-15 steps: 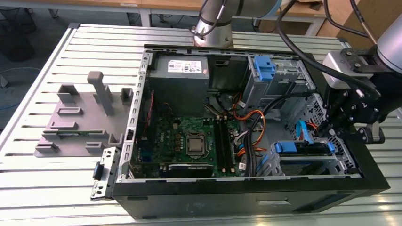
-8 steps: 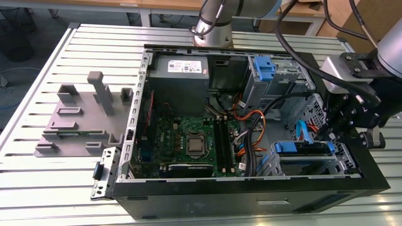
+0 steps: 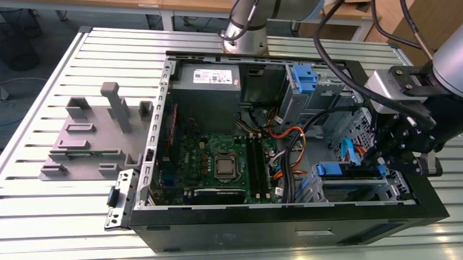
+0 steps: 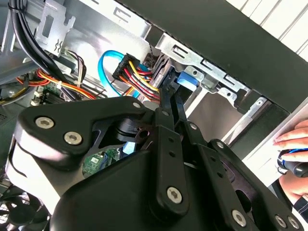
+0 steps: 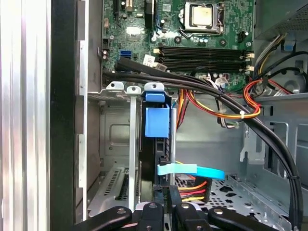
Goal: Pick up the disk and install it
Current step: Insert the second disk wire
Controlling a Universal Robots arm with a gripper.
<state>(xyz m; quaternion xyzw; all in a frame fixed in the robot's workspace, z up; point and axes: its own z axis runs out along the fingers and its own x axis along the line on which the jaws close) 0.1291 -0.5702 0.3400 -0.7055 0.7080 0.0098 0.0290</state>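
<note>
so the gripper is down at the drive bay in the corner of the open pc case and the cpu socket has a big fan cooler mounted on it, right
Not quite. The gripper is at the drive bay, but the cpu socket carries no cooler: the first wrist view shows its bare metal top on the motherboard.

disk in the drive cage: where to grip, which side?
Probably the exposed narrow edge of the disk, pinched across its flat faces, from the case's open side: it stands on edge in the drive cage, whose walls block every other approach.
</note>
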